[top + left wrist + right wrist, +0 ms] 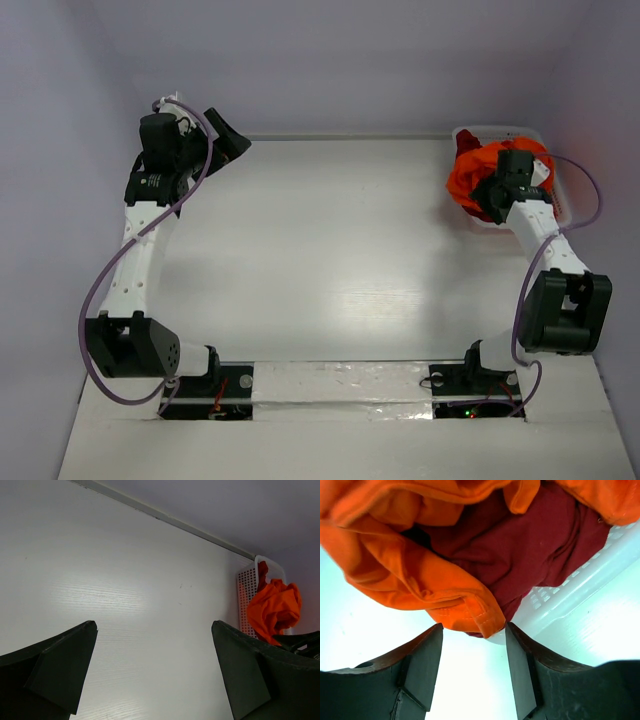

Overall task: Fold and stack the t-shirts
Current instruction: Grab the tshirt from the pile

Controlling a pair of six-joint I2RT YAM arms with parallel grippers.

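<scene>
A crumpled bright orange t-shirt (470, 172) hangs over the near-left rim of the white lattice basket (560, 195) at the far right. A dark red t-shirt (540, 540) lies bunched under and behind it in the basket. My right gripper (474, 630) is open right at the orange shirt's (420, 580) hanging hem, fingers either side of it and below it, holding nothing. My left gripper (228, 135) is open and empty at the far left, above bare table. In the left wrist view the orange shirt (272, 607) shows far off at the right.
The basket rim (580, 595) sits just right of my right gripper's right finger. The basket (246, 592) stands against the table's back edge and right wall. The table top (340, 260) is white, with walls close on the left, back and right.
</scene>
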